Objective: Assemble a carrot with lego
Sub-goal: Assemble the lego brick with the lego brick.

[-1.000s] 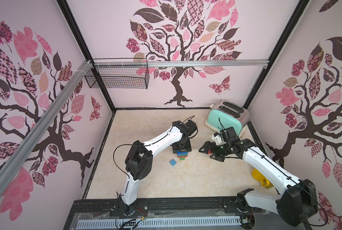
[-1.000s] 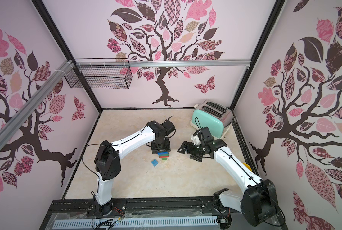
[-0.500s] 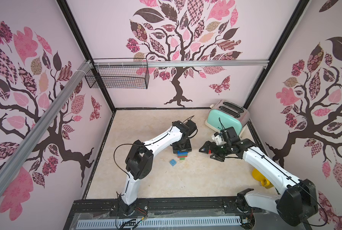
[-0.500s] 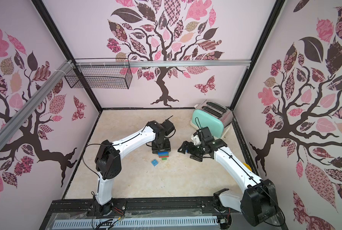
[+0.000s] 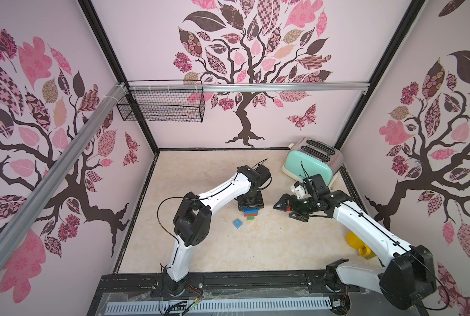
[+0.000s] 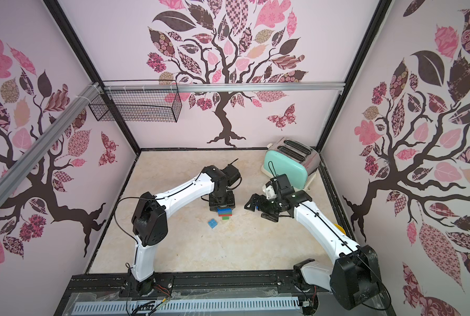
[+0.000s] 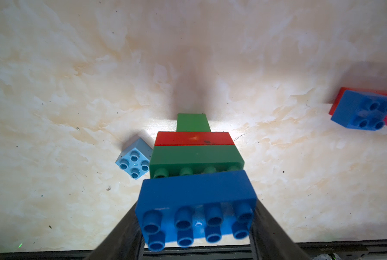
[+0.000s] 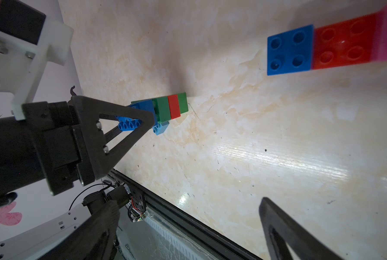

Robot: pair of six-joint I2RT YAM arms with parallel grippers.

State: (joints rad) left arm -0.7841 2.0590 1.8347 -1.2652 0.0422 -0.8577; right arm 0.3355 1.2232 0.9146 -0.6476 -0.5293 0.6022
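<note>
Blue oblong is in the grip: left gripper (image 7: 196, 225) has its jaws roughly half apart, clamped on the short ends of the dark blue brick (image 7: 197, 193). That brick is the top layer of the carrot (image 7: 196, 157). Below it come a green oblong, a red layer and the small green tip. The tip looks to be resting on the table (image 5: 228, 254), about mid-table and a bit toward the front edge. One row of green studs shows beside the blue, so it's either staggered or not fully seated; can't tell which. Light blue brick (image 7: 135, 161) lies loose just beside the stack. Right gripper (image 5: 288, 211) has its jaws spread full wide and holds nothing, out toward the right edge near the toaster (image 5: 311, 161) in the back right corner. Blue-red-pink cluster (image 8: 323, 45) lies on the table, apart from the stack. My read: tapered end done, four layers up. Wide end left, with the cluster and light blue yet to go on. Yellow mug (image 5: 357, 243) by the right edge isn't involved.
</note>
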